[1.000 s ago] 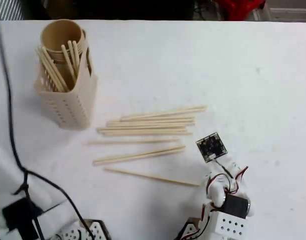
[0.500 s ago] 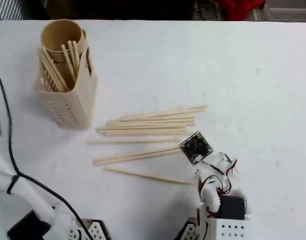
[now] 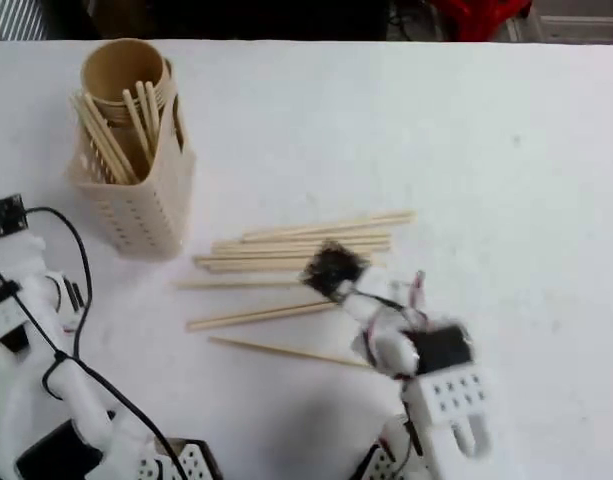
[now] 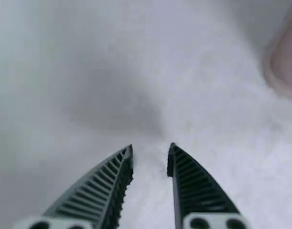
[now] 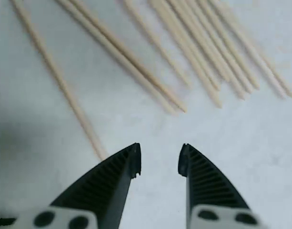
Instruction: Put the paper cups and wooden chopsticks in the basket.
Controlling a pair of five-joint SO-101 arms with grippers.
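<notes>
Judging from how things lie, the task is partly done. The paper cups (image 3: 124, 72) stand stacked inside the basket (image 3: 136, 215), and a handful of wooden chopsticks (image 3: 104, 140) lean in it beside them. No cup is left outside the basket. What remains is the loose chopsticks (image 3: 296, 250), which lie flat on the table (image 3: 506, 150) a short way from the basket on the side facing the right arm (image 3: 426, 360). A tight bundle lies on the far side of the spread, with a few single sticks spread out nearer the arm's base.

The right gripper (image 5: 159, 164) hangs over the table just short of the stick ends, its jaws parted by a modest gap and holding nothing. The nearest stick (image 5: 60, 81) ends just beside one fingertip. The left gripper (image 4: 149, 157) points at bare table, jaws a little apart and also empty, and a pale curved edge at the frame's corner may be the basket.

Compared with a second ago, the right arm has swung toward the basket, from beyond the far ends of the loose chopsticks to a spot above them. The left arm (image 3: 16, 300) has risen into place close beside the basket, on the side away from the loose sticks. The basket, its contents and the loose sticks have not shifted.
</notes>
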